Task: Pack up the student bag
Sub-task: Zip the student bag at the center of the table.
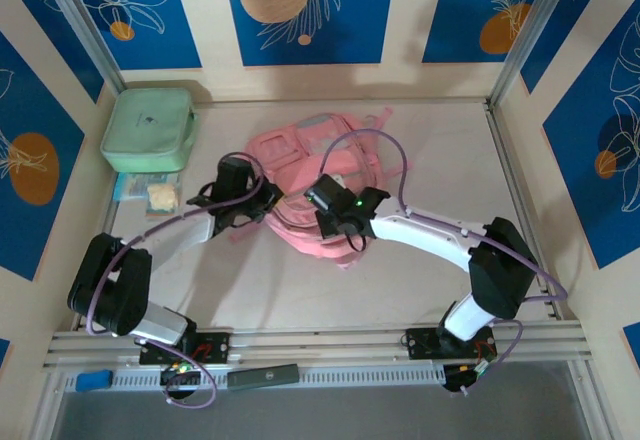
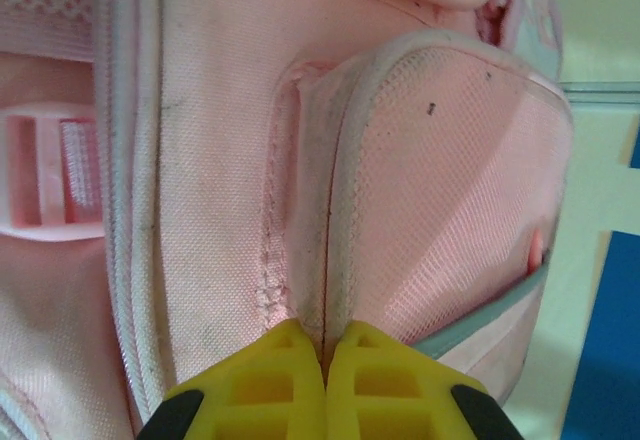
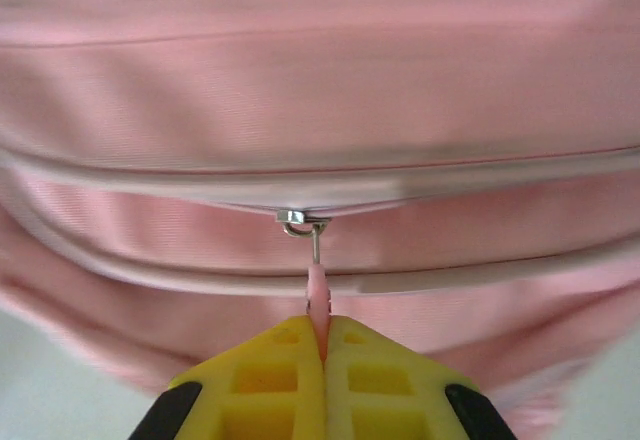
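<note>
The student bag (image 1: 300, 150) lies mid-table, both arms crossing its near edge; a mint-green case (image 1: 150, 128) sits well left; the left gripper (image 2: 325, 348) pinches a bag seam; the right gripper (image 3: 322, 332) clamps the zip pull (image 3: 317, 295).

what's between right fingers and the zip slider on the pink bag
A small pink pull tab, pinched by the yellow fingers, hangs from the silver metal slider; right wrist view.
</note>
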Controlling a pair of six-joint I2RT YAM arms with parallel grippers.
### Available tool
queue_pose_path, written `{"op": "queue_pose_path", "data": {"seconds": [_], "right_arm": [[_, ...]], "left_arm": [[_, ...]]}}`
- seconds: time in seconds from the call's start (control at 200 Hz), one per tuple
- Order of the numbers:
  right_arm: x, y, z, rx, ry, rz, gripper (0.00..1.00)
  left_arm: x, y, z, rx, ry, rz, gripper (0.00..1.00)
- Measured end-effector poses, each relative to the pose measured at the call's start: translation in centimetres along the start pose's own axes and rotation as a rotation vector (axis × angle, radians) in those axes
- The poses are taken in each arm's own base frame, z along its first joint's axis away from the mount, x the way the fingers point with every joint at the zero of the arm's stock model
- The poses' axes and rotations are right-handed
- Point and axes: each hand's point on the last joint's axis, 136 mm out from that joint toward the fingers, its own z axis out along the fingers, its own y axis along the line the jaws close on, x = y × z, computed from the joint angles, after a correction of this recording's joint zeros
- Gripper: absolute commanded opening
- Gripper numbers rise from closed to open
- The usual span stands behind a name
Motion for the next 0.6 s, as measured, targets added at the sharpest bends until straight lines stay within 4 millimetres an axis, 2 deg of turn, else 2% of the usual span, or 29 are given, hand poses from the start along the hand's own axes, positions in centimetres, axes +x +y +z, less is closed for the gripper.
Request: {"op": "queue_pose_path", "data": {"seconds": [0.05, 0.16, 0.21, 0.245, 0.32, 0.375, 0.48, 0.6], "right_arm": [[-0.2, -0.3, 0.0, 0.019, -0.012, -0.008, 0.0], [-0.6, 1.2, -0.7, 0.007, -0.045, -0.064, 0.0], [-1.1, 1.9, -1.0, -0.001, -0.055, -0.071, 0.0], [-1.3, 2.3, -1.0, -0.01, -0.056, -0.072, 0.0], [-1.6, 3.0, -1.0, -0.038, -0.056, -0.068, 0.0], [-1.6, 3.2, -1.0, -0.055, -0.049, -0.063, 0.0], [-1.5, 3.2, -0.9, -0.07, -0.039, -0.057, 0.0], [-1.5, 3.2, -0.8, -0.081, -0.03, -0.051, 0.0]], "left_arm": [[-0.9, 0.1, -0.3, -0.017, 0.015, 0.026, 0.0], [-2.2, -0.9, -0.2, -0.042, 0.052, 0.101, 0.0], [-2.7, -1.4, -0.2, -0.044, 0.057, 0.128, 0.21], [-3.0, -1.6, -0.2, -0.042, 0.056, 0.148, 0.31], [-3.2, -2.1, -0.3, -0.029, 0.047, 0.168, 0.41], [-3.2, -2.4, -0.6, -0.008, 0.036, 0.17, 0.44], [-1.7, -2.0, -1.7, 0.034, 0.019, 0.14, 0.5], [1.3, -2.0, -2.1, 0.082, 0.039, 0.084, 0.54]]}}
